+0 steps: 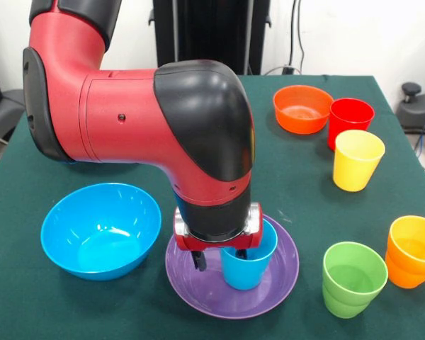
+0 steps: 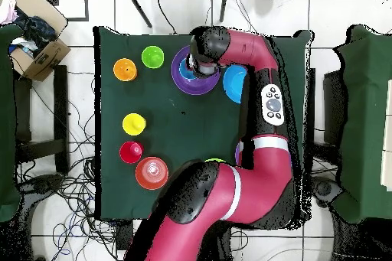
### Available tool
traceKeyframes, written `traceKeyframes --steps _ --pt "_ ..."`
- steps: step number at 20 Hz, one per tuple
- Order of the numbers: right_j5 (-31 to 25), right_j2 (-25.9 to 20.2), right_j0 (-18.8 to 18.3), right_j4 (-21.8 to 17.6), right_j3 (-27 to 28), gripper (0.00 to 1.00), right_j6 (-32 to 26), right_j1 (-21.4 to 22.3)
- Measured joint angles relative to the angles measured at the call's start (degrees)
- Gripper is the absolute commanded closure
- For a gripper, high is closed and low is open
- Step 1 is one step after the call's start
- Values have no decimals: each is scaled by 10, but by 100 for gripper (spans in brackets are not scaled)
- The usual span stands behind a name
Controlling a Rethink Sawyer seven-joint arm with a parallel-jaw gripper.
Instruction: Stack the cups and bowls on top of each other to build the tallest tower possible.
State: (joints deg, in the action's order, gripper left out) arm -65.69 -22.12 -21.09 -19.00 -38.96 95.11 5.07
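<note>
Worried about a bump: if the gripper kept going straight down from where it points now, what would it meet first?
Probably the blue cup: the gripper points down right at its rim, with the cup standing in the purple bowl. Whether it already touches the cup is unclear.

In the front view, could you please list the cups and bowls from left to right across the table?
Blue bowl → purple bowl holding the blue cup → orange bowl → green cup → orange cup. The red and yellow cups overlap these sideways, so they are omitted.
</note>
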Motion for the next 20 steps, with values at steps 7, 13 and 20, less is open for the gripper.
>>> traceKeyframes --steps 7,13,20 --pt "0 0 0 0 0 0 0 4" --pt "-3 0 1 0 -6 0 0 24" --pt "-25 0 1 0 -11 0 0 66"
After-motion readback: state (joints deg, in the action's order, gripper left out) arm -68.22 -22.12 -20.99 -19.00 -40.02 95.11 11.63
